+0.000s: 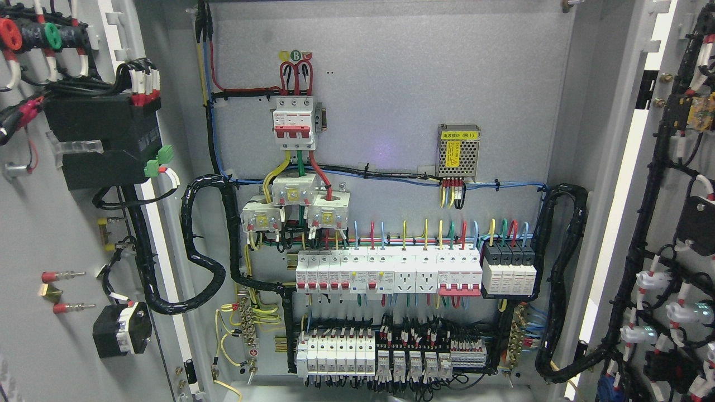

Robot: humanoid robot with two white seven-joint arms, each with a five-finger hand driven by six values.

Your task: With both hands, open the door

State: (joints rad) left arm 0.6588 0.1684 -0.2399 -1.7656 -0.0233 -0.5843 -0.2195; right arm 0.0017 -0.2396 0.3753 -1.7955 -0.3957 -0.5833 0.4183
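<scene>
While neither hand shows, both grey sheet-metal doors, left door (pixel 50 234) and right door (pixel 670 223), stand swung wide beside the flat backplate (pixel 391 84) carrying boxy white breakers (pixel 385 271) and ribbed black conduit (pixel 195 245).

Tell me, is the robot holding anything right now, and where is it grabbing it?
Nothing that can be seen. Neither hand is in the picture, and both doors, left and right, already hang wide open.

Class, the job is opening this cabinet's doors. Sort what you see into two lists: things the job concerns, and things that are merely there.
Job:
left door, swung open
right door, swung open

Merely there:
red-handled main breaker
power supply with yellow label
row of breakers
black cable loom

No robot hands are in view.
</scene>
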